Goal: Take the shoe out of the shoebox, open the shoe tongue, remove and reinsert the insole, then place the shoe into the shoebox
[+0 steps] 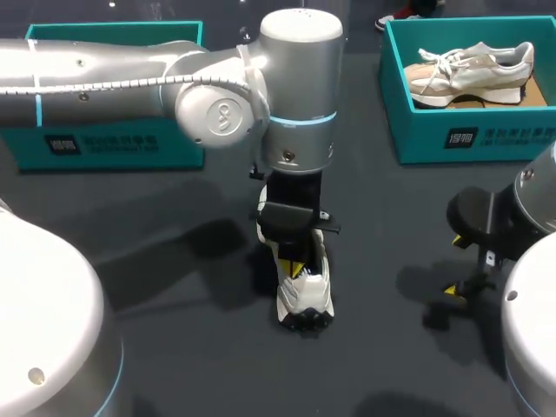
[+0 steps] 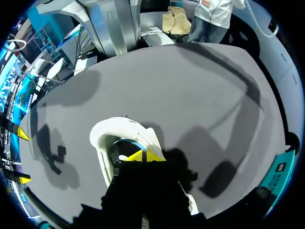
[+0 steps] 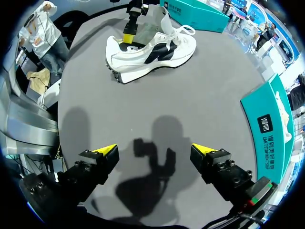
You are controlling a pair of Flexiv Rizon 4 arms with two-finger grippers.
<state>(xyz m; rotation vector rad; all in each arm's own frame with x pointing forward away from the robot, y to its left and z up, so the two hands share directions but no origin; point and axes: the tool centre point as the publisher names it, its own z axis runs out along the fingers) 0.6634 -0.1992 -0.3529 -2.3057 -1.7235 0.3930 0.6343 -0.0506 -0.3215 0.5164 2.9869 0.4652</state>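
Right gripper hangs over bare table, well apart from the shoe. Its jaws are spread wide with nothing between them. The shoe stands on its sole on the table, outside both teal shoeboxes. The left gripper is lowered into the shoe's opening near the heel. Its jaws are closed, but whether they hold the insole cannot be determined, because the shoe's collar hides the contact.

Probable faults:
- Nothing restrains the shoe. An upward pull would likely lift or drag it rather than free the insole.
- A sideways load could tip the shoe onto its side.
- A partial grip could let the insole slip or fold.

Beyond the shoe, one shoebox already holds a second shoe, so misplacement there is possible.
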